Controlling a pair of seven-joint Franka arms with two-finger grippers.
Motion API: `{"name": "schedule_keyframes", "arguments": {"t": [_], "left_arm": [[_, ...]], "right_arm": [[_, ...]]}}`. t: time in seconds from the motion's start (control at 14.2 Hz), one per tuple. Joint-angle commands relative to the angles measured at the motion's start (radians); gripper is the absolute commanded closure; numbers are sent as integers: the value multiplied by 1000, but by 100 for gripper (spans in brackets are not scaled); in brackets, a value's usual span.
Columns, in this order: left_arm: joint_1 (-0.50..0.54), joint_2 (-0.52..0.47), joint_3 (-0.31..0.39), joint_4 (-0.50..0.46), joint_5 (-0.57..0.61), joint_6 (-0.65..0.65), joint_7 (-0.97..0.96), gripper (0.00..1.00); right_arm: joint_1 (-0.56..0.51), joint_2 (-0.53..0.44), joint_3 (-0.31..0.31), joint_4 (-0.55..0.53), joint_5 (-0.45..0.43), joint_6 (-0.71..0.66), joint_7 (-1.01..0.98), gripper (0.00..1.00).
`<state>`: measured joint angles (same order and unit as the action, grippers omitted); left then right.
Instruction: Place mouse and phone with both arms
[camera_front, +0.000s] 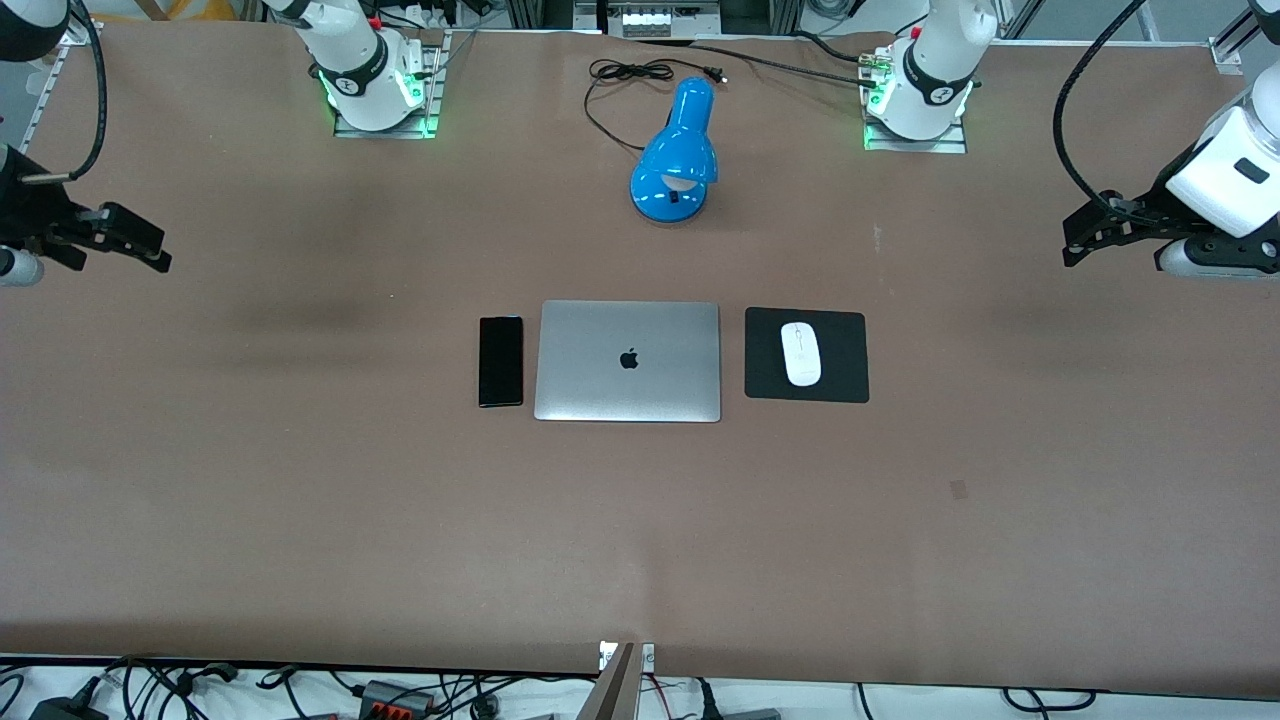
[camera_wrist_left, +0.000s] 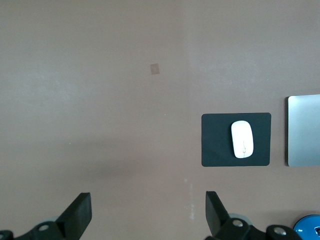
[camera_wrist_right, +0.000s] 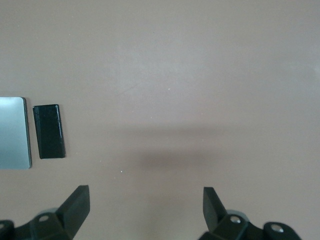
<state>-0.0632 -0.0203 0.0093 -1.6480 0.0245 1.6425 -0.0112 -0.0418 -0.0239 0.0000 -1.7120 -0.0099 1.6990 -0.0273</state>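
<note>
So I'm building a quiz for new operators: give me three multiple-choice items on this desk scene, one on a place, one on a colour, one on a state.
1. Where does the mouse lie?
A. on the black pad
B. on the laptop
C. on the bare table

2. What colour is the lamp?
A. red
B. blue
C. white

3. How are the left gripper and right gripper?
A. both open, holding nothing
B. left shut on the mouse
C. right shut on the phone

Answers: A, the pad shows all around the mouse; B, its shade and base are blue; A, both wrist views show spread fingers with bare table between them.
</note>
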Motion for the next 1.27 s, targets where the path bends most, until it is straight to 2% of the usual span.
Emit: {"name": "schedule_keyframes", "arguments": {"t": [0.0,0.21,1.2], "left_arm": [[0,8,6,20,-8,-18,22,0],[-1,10,12,22,-8,-17,22,0],[-3,10,8,22,-8,-16,20,0]], "right_arm": [[2,-27,0,-32,-7,4,-11,0],[0,-62,-2,-96,-5,40,-2,0],[2,-73,0,-77,-4,22,-13,0]]}}
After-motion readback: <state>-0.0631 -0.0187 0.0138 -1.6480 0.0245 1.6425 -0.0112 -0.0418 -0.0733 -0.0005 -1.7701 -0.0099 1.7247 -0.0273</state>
